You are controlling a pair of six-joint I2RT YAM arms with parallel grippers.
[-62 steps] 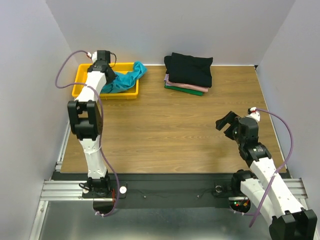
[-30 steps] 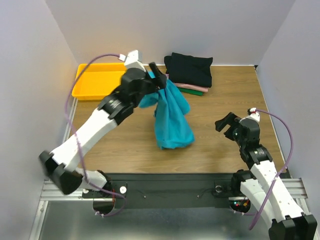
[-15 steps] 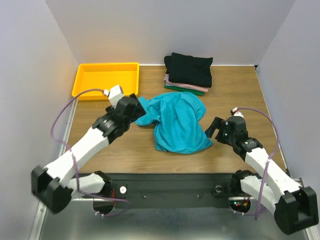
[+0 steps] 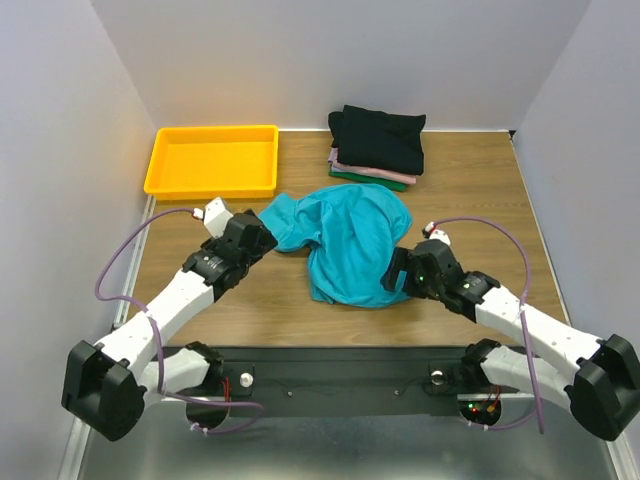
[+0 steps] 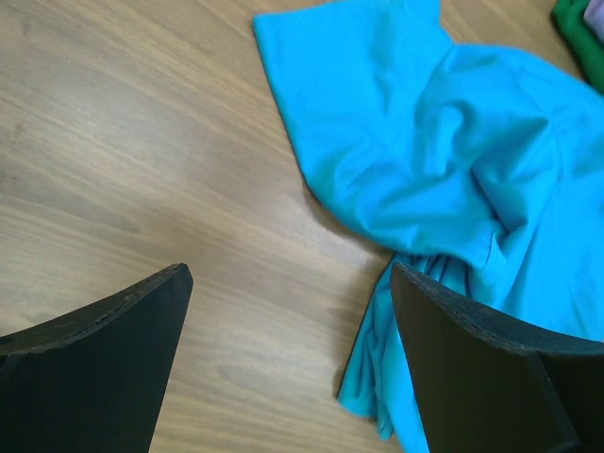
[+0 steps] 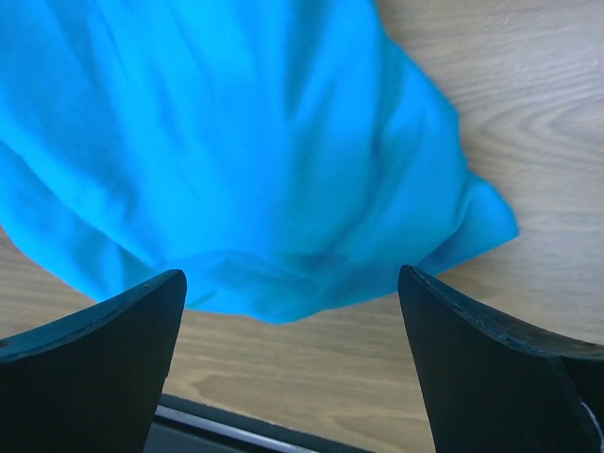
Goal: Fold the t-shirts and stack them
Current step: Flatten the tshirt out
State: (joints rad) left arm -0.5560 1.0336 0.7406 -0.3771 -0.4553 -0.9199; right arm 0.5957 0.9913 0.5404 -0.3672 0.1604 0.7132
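- The left gripper point(image 5: 288, 283) is spread wide and holds nothing. It hangs low over bare worktop point(image 4: 480, 200), at the left edge of the teal t-shirt point(image 4: 350, 240).
- The right gripper point(image 6: 293, 278) is also spread wide and empty. It is poised above the near right hem of the same garment. Contact with the cloth cannot be confirmed.
- Judgement: the two grippers flank the garment on opposite sides, which suits picking up two edges to spread it flat.
- The teal t-shirt lies crumpled and unfolded at the centre of the worktop, with one sleeve lobe reaching left. Folding has not begun.
- Behind it, against the far edge, stands the finished stack: a black t-shirt point(image 4: 378, 135) on top, a pale pink t-shirt point(image 4: 372, 172) under it, and a dark green t-shirt point(image 4: 385, 183) at the bottom. The teal cloth ends just beside the stack.
- Count: four t-shirts (three folded, one loose), two grippers, one yellow tray point(image 4: 160, 172).
- The tray sits at the far left corner and has no garment in it.
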